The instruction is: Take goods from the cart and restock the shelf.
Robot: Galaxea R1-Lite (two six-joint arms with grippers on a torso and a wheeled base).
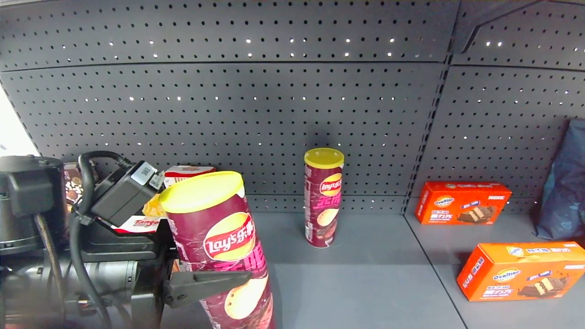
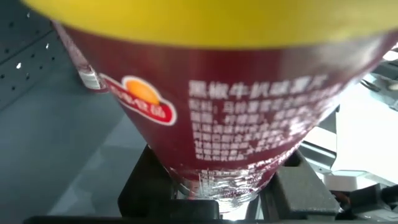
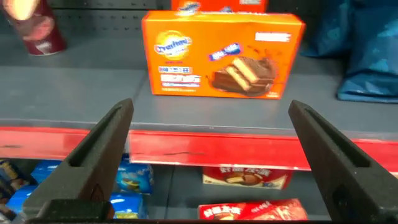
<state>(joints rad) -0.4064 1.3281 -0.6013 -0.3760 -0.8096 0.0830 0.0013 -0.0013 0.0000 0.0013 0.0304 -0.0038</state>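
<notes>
My left gripper (image 1: 226, 290) is shut on a maroon chips can (image 1: 219, 237) with a yellow lid, held tilted above the left front of the grey shelf (image 1: 365, 283). In the left wrist view the can (image 2: 236, 106) sits between the fingers (image 2: 298, 193). A second, identical can (image 1: 323, 201) stands upright at the back middle of the shelf, against the pegboard. My right gripper (image 3: 211, 112) is open and empty, level with the shelf's red front edge (image 3: 205, 149), facing an orange box (image 3: 217, 56).
Two orange boxes (image 1: 461, 203) (image 1: 521, 269) lie on the right part of the shelf, with a dark blue bag (image 1: 564, 192) at the far right. A red and white box (image 1: 183, 173) stands behind my left arm. Packaged goods (image 3: 249, 211) fill the lower shelf.
</notes>
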